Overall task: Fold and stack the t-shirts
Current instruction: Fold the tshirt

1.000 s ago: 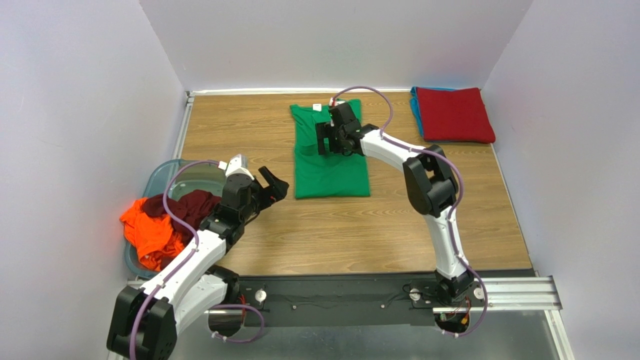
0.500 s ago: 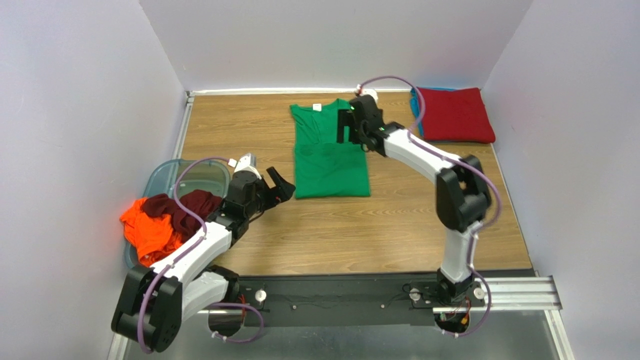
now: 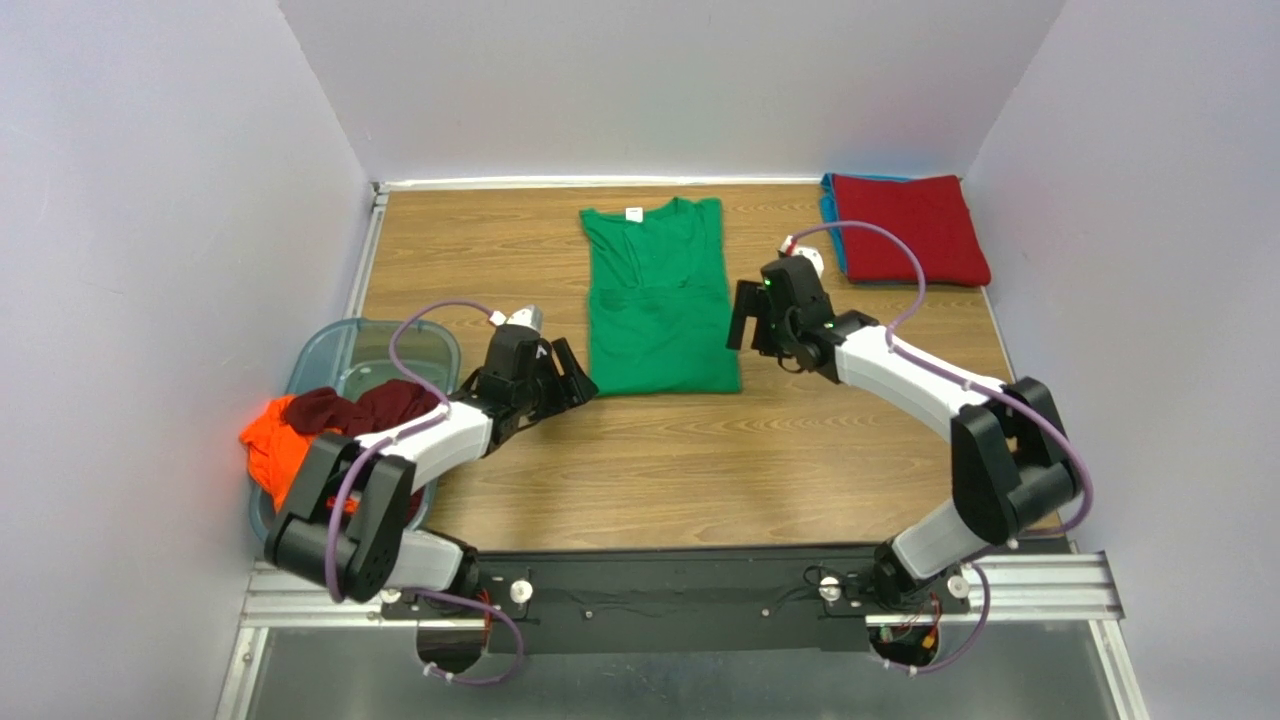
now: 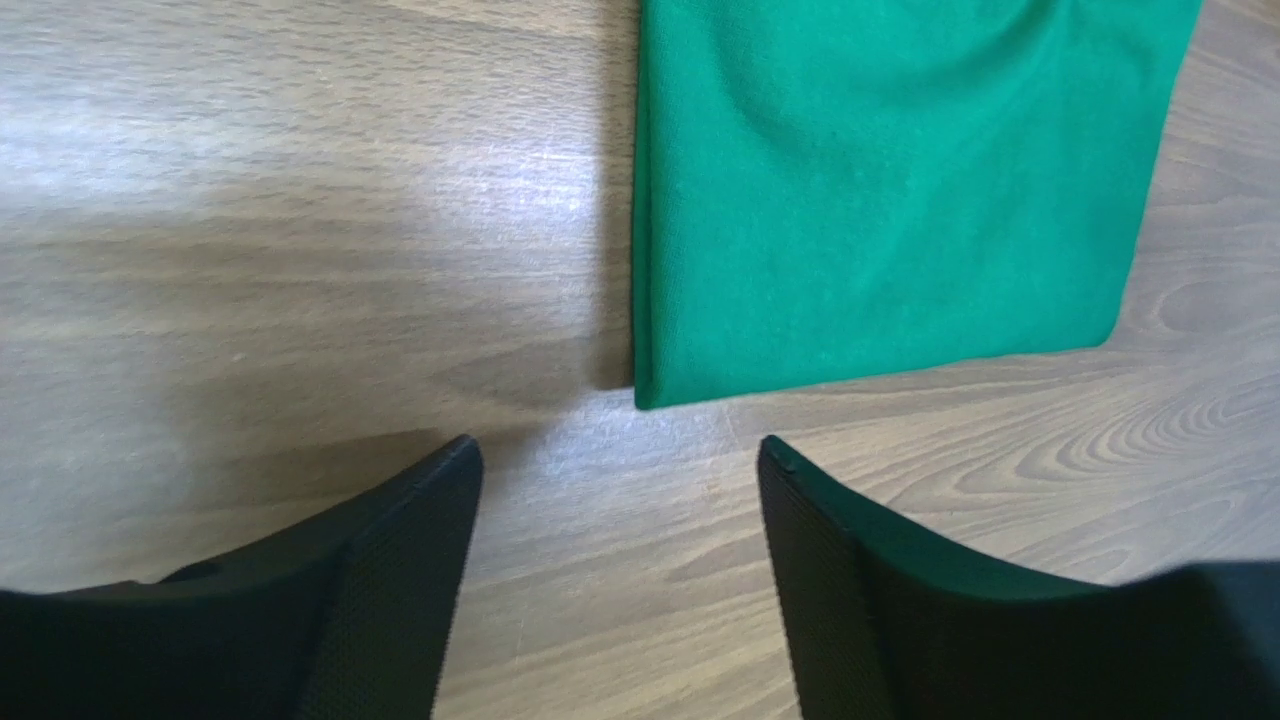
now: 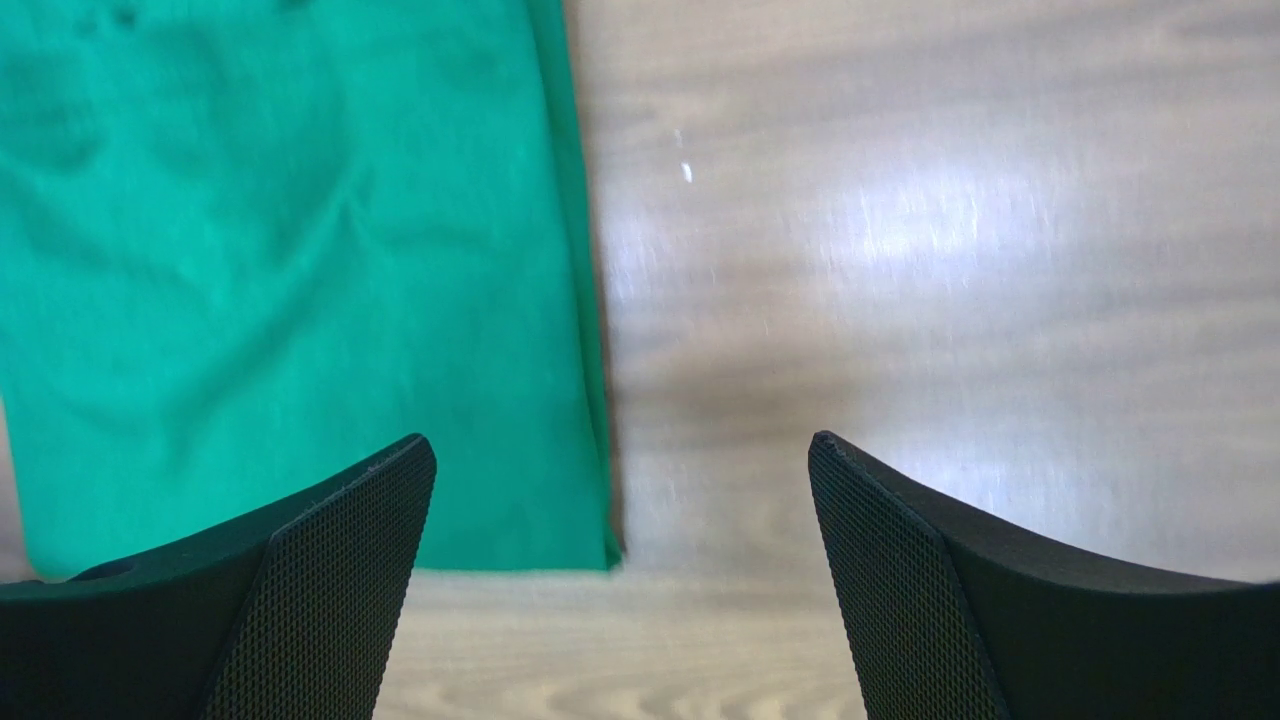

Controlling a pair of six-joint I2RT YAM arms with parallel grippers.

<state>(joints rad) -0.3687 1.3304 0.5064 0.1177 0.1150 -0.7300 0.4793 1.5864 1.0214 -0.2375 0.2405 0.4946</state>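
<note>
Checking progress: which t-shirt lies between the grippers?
The green t-shirt, flat mid-table; the red t-shirt lies folded far right, orange t-shirt and maroon t-shirt at the tub.

V-neck t-shirt (image 3: 661,308) lies flat on the table (image 3: 676,450), left gripper (image 3: 568,375) at its near-left corner, right gripper (image 3: 747,318) beside its right edge. Folded t-shirts (image 3: 909,228) are stacked far right. A tub (image 3: 338,360) of crumpled t-shirts (image 3: 323,435) sits left.

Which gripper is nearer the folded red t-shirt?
Right. The right gripper is just right of the green t-shirt, towards the red t-shirt; the left gripper is at the green one's near-left corner.
</note>
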